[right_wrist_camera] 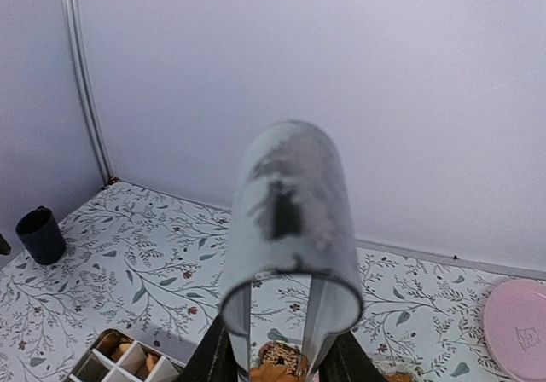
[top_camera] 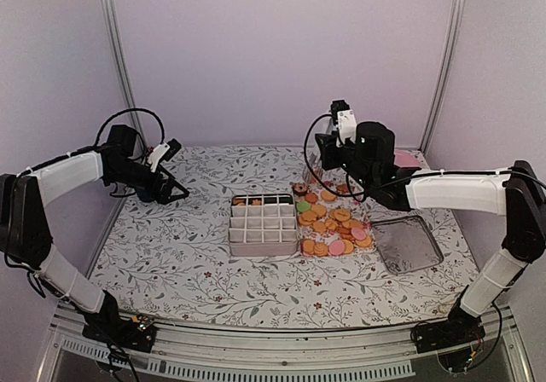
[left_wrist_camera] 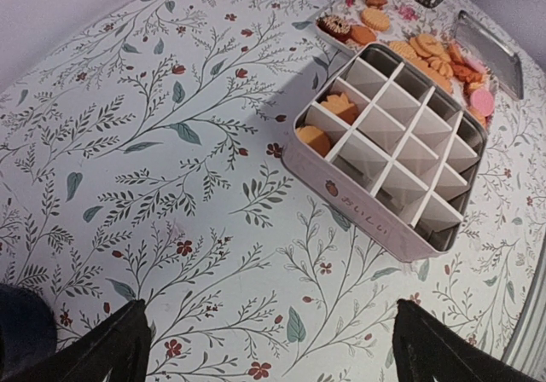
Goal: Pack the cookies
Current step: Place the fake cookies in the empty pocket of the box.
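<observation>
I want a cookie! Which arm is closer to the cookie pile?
Right. The right gripper is above the far end of the cookie pile; the left gripper is far off, beyond the divided box.

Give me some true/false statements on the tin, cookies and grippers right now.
1. Most compartments of the tin are full. False: only two neighbouring compartments hold cookies.
2. The left gripper is open, away from the tin. True.
3. The loose cookies lie left of the tin. False: they lie on its right, between it and the metal tray.
4. The right gripper holds metal tongs. True.
</observation>
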